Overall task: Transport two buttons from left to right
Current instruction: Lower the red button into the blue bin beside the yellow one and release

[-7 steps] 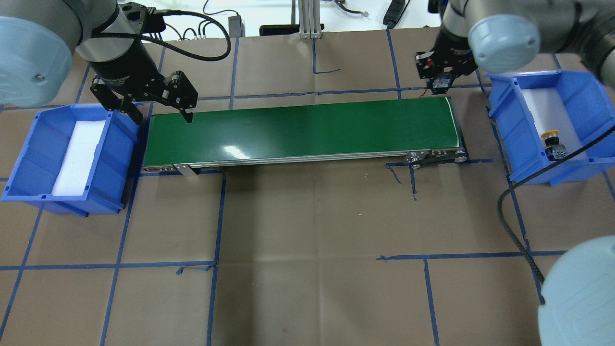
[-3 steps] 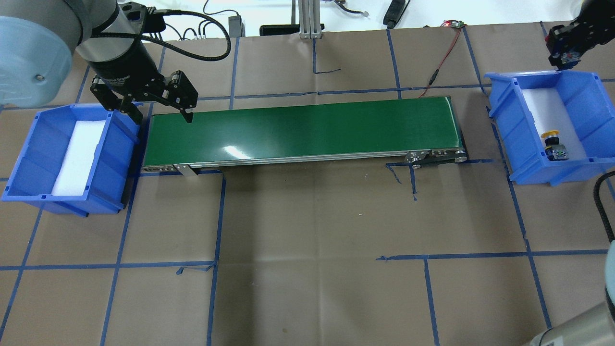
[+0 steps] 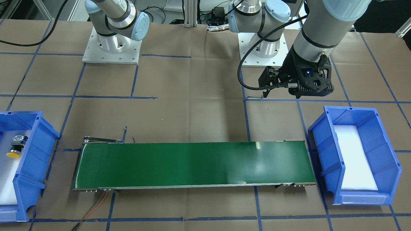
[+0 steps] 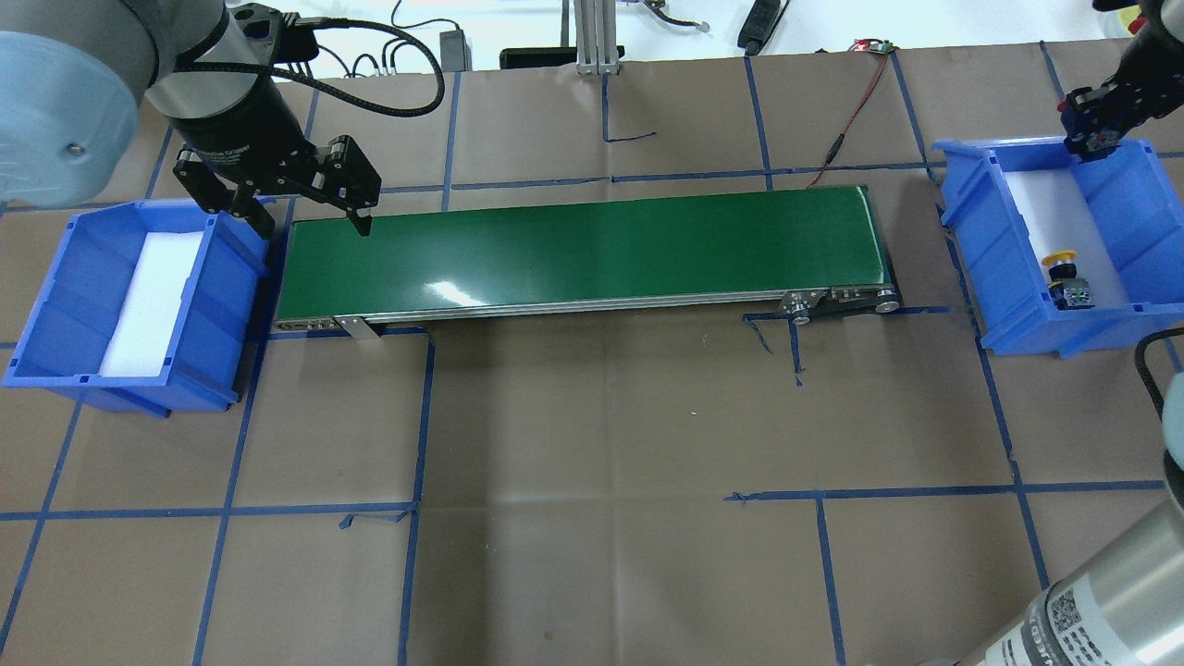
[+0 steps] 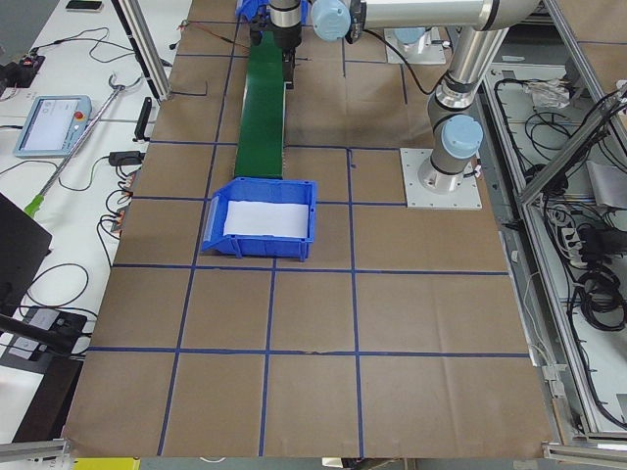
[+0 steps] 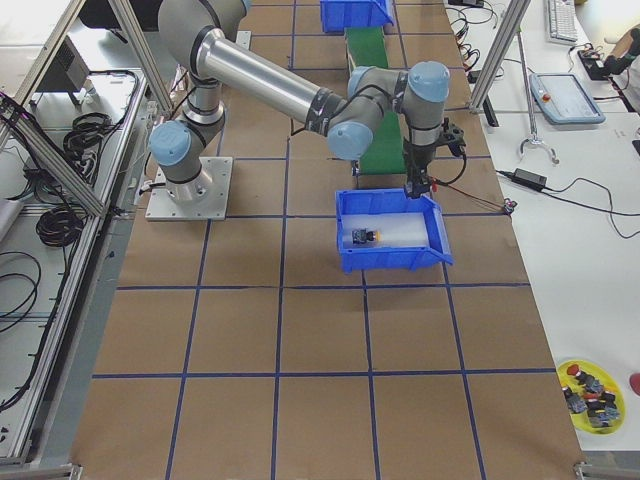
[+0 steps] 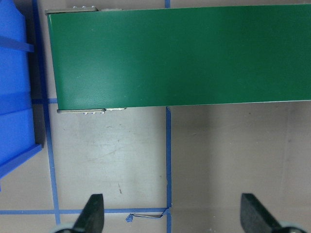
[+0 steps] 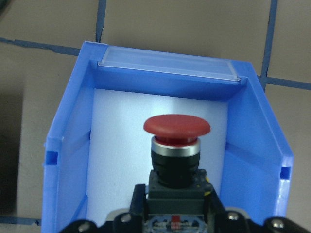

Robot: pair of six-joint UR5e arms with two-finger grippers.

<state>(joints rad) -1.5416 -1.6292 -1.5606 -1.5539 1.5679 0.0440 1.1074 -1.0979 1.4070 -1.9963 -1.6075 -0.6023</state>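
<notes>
Hanging over the blue bin (image 4: 980,250) at 3 o'clock on the tabletop (image 4: 592,416), the right pincer (image 4: 1090,132) is clamped on the grey rear block of the red button (image 8: 177,127). In the wrist view the button's long axis runs from 6 to 12 o'clock, cap leading toward the bin's clear-labelled end, with the white pad (image 8: 121,145) showing behind it. From overhead, the yellow button (image 4: 1064,275) lies on that pad toward 6 o'clock from the pincer, well apart, so a release here looks likely to land the red one clear of it. Only this arm is placed for that. Farther off, past the green belt (image 4: 592,250), the left pincer (image 4: 313,220) hovers at 9 o'clock, spread wide and holding nothing, beside the other bin (image 4: 55,277), where no button shows.
</notes>
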